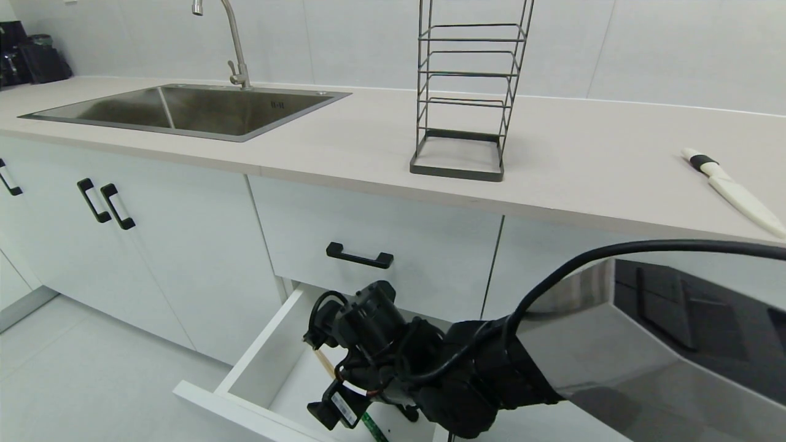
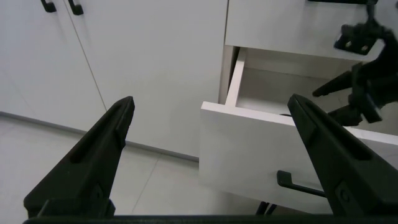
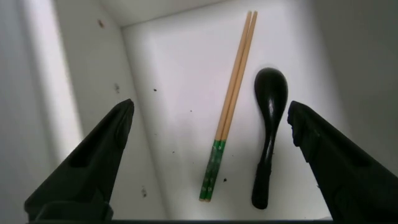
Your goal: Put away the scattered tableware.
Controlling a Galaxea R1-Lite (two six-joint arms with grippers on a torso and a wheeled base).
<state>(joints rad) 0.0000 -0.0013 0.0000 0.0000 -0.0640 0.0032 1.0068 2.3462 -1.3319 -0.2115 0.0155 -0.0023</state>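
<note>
The lower drawer stands pulled out under the counter. On its white floor lie a pair of wooden chopsticks with green ends and a black spoon, side by side. My right gripper hangs open just above the drawer, its fingers spread wide over both utensils and holding nothing. A bit of the chopsticks shows beside it. My left gripper is open and empty, low in front of the drawer's front panel. A white knife with a black band lies on the counter at the far right.
A dark wire rack stands on the counter's middle, and a steel sink with a tap lies at the left. A shut drawer with a black handle is above the open one. White cabinet doors and bare floor lie left.
</note>
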